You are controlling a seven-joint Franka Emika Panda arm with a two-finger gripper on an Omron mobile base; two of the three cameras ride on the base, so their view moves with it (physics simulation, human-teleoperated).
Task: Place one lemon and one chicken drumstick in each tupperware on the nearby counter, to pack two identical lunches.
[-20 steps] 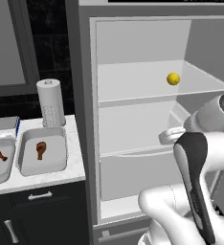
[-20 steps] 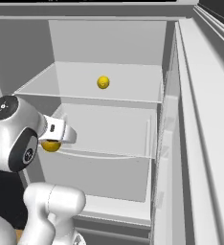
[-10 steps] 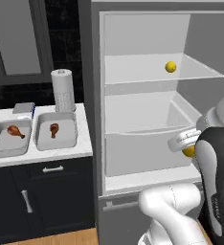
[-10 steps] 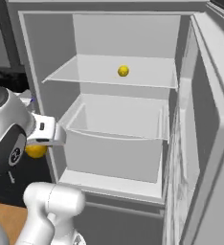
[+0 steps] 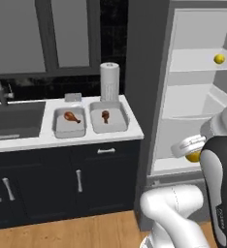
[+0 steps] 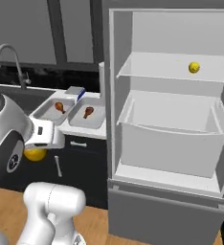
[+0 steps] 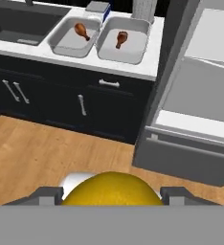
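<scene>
Even, soft rendered light falls across all three views, with no single lamp evident. The open fridge interior [image 6: 171,110] is the brightest area, pale and almost shadowless, at 3 o'clock in the left base view. The wall and cabinets [image 5: 62,174] behind and under the bench [image 5: 86,138] stay dim and dark. Shadows are faint; each tupperware [image 7: 121,40] shows slight shading along its inner walls. The wooden floor [image 7: 47,153] carries a mild sheen. Edges look soft and slightly pixelated, without lens distortion or motion blur.
</scene>
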